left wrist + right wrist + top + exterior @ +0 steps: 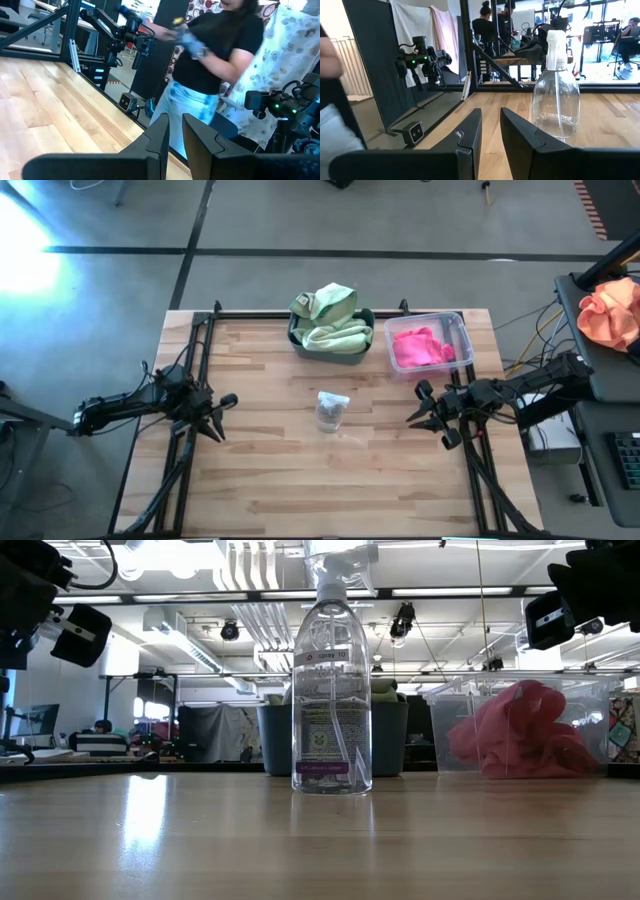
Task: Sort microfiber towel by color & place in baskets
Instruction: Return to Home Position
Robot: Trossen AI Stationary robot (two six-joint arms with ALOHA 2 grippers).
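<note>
Light sage green towels (pixel 328 320) lie heaped in the dark teal basket (pixel 293 338) at the table's far middle and rise above its rim. A bright pink towel (pixel 420 348) (pixel 520 730) lies bunched in the clear basket (pixel 462 330) (pixel 440 730) just to its right. My left gripper (pixel 222 416) (pixel 175 122) hovers over the table's left side, open by a narrow gap and holding nothing. My right gripper (pixel 415 407) (pixel 491 115) hovers over the right side, near the clear basket, also narrowly open and holding nothing.
A clear spray bottle (pixel 332 410) (pixel 332 690) (pixel 556 95) stands upright at the table's middle, between the two grippers. An orange cloth bundle (pixel 610 315) lies off the table to the right. A person (pixel 220 50) stands at the table's near side. Bare wood stretches along the near half.
</note>
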